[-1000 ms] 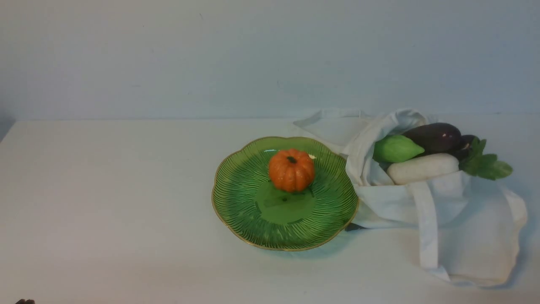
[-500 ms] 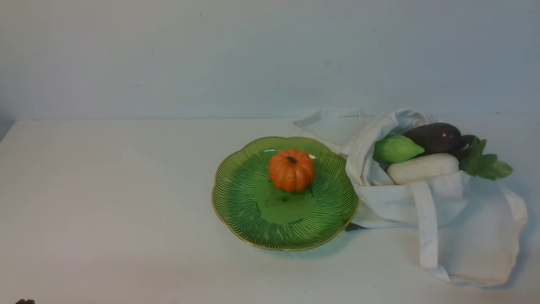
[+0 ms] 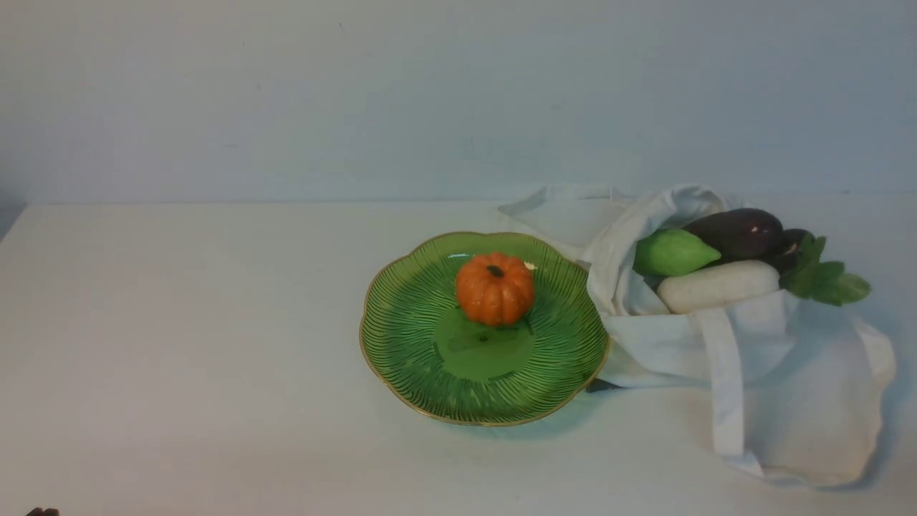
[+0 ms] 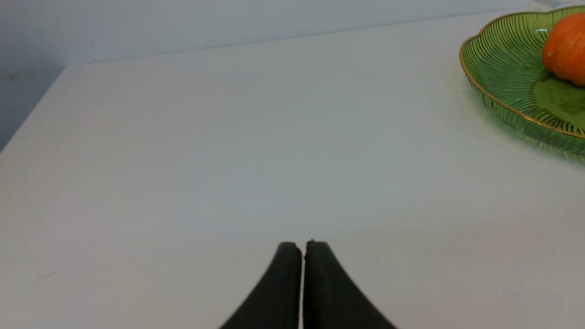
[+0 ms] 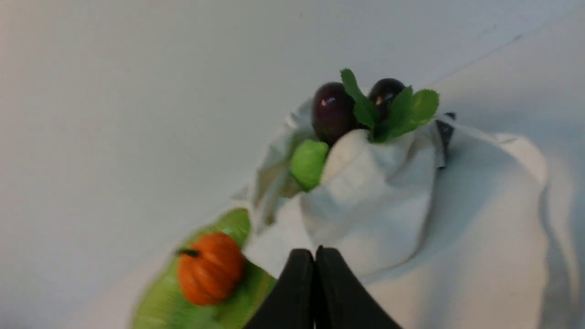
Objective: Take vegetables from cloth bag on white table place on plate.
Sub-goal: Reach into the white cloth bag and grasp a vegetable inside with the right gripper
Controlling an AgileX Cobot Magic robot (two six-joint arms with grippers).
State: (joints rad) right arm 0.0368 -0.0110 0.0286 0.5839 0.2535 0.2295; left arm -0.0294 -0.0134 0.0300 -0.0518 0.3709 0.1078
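So far, the job looks barely started. The white table spreads under both claws. The cloth bag lies near, in front of the right claw, with two purple eggplants, a white radish and a pale green fruit poking out. The green plate sits ahead and right of the left claw, with only an orange pumpkin on it. Both claws are pinched closed, empty. All four need moving.
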